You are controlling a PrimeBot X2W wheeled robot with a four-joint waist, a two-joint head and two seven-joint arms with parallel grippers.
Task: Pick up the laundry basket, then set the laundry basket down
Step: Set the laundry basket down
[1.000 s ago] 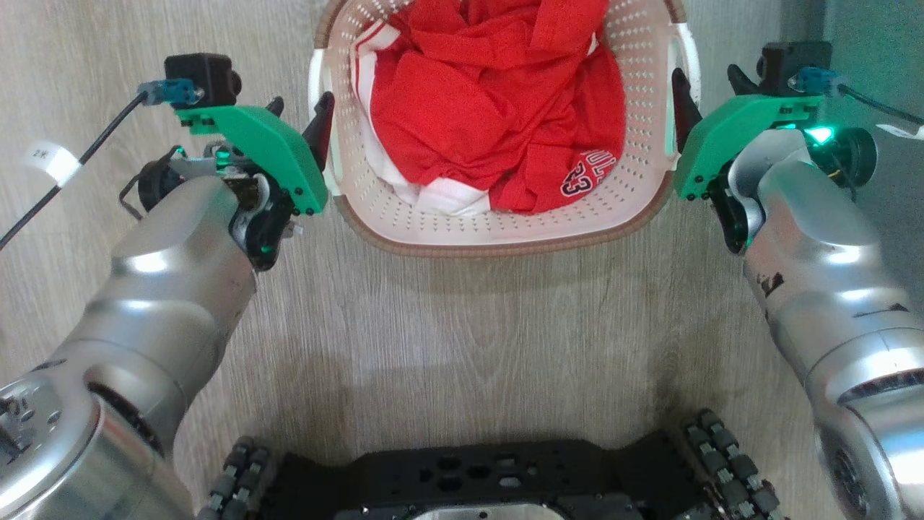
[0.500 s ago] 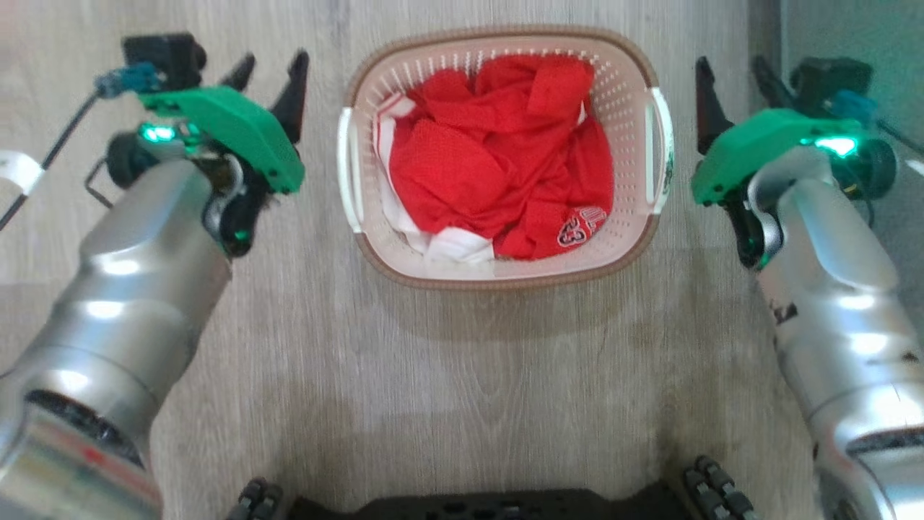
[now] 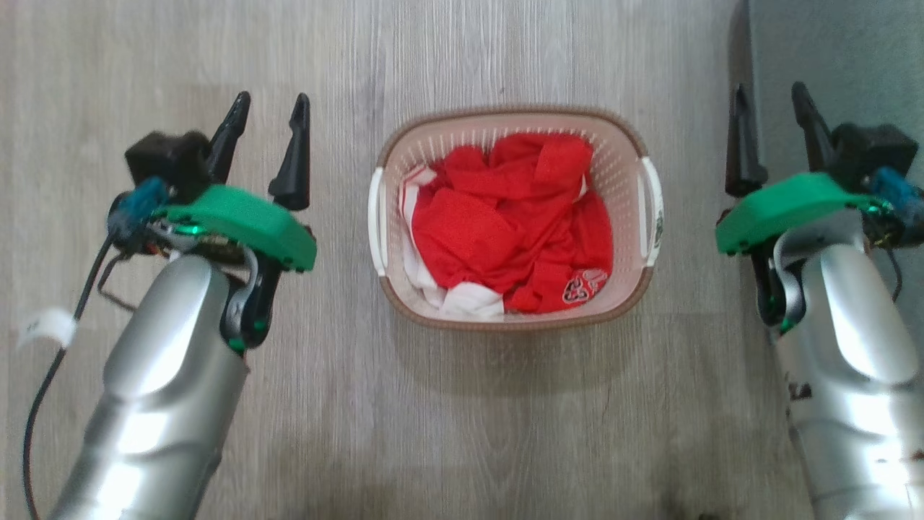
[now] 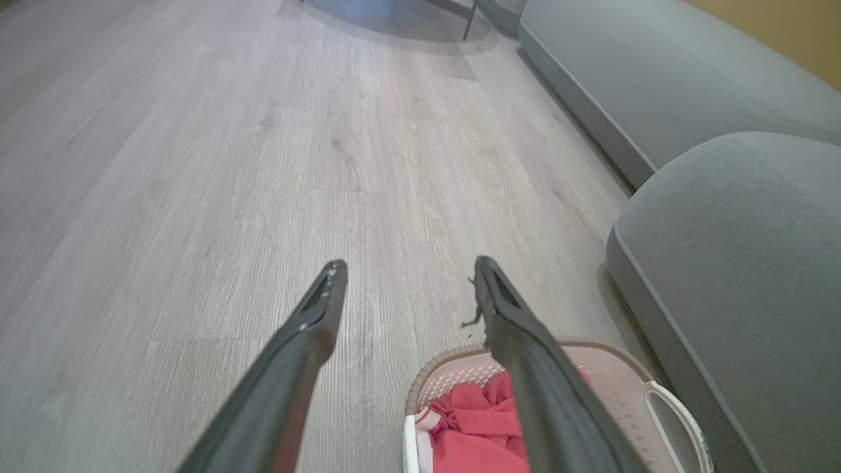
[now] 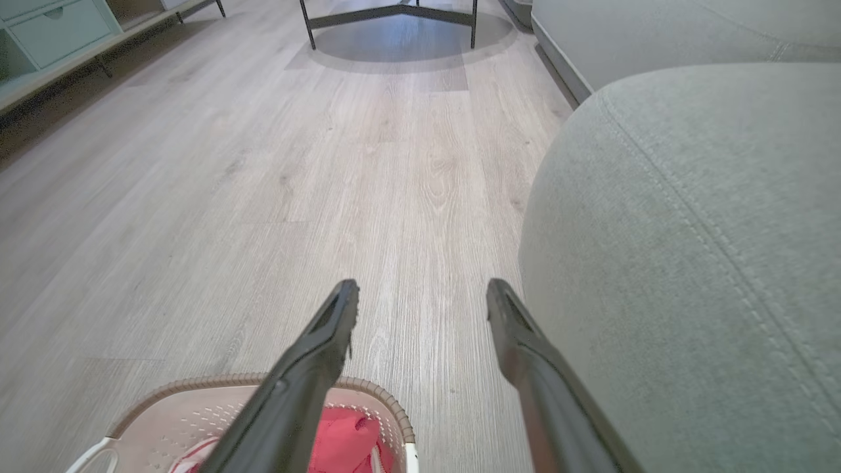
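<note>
The laundry basket (image 3: 635, 245) stands on the wood floor in the middle of the head view, cream with perforated walls, a brown rim, white side handles and red clothing (image 3: 512, 217) inside. My left gripper (image 3: 268, 108) is open, raised to the left of the basket and apart from it. My right gripper (image 3: 770, 101) is open on the basket's right, also clear of it. The left wrist view has the basket (image 4: 624, 381) low at the right behind one finger. In the right wrist view the basket (image 5: 197, 404) lies at the bottom left.
A grey sofa (image 5: 690, 217) stands close on the right, its rounded arm beside my right gripper, and runs along the right side (image 4: 723, 217). A dark-legged table (image 5: 391, 13) and a pale cabinet (image 5: 52, 29) stand far off. Wood floor (image 3: 462, 419) spreads around the basket.
The head view has risen, so the basket looks smaller and lower in the picture. Both grippers have drawn away from the basket's handles and now point forward, open, with wide gaps either side.
</note>
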